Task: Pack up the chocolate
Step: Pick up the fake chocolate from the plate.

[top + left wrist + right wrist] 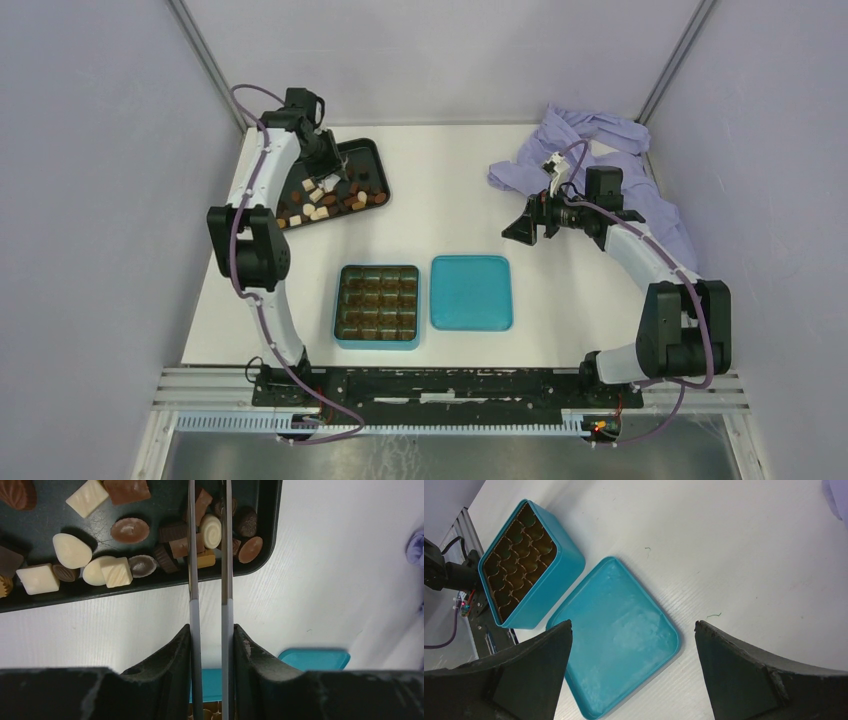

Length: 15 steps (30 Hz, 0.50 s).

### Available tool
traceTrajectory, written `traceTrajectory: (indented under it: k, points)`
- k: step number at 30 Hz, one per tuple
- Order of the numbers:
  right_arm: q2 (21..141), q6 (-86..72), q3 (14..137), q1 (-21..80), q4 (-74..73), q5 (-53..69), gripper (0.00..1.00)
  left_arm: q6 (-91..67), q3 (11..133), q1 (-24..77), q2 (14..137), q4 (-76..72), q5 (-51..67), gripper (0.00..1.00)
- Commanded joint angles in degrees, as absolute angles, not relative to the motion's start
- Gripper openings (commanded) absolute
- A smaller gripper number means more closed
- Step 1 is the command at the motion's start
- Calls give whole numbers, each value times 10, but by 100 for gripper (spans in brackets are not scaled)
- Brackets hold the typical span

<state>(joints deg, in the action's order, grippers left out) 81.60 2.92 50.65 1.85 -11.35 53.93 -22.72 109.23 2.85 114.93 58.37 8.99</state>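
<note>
All chocolate (71, 550) lies in the tray (40, 525), far left; none looks packed. Left hand (212, 640), nearly closed, pinches tongs (194, 555) that reach over the pieces. Box (376, 306) cells look empty, lid (471, 292) off beside it. Right hand (528, 222) hangs wide open, empty.
</note>
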Motion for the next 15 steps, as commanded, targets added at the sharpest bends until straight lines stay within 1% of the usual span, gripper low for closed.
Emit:
traceTrajectory:
  k: [1, 15]
  points:
    - [823, 38, 530, 22, -104, 542, 98, -189, 1134, 39, 1162, 592, 56, 38]
    - [819, 38, 524, 22, -105, 541, 98, -169, 1151, 56, 1198, 603, 17, 38]
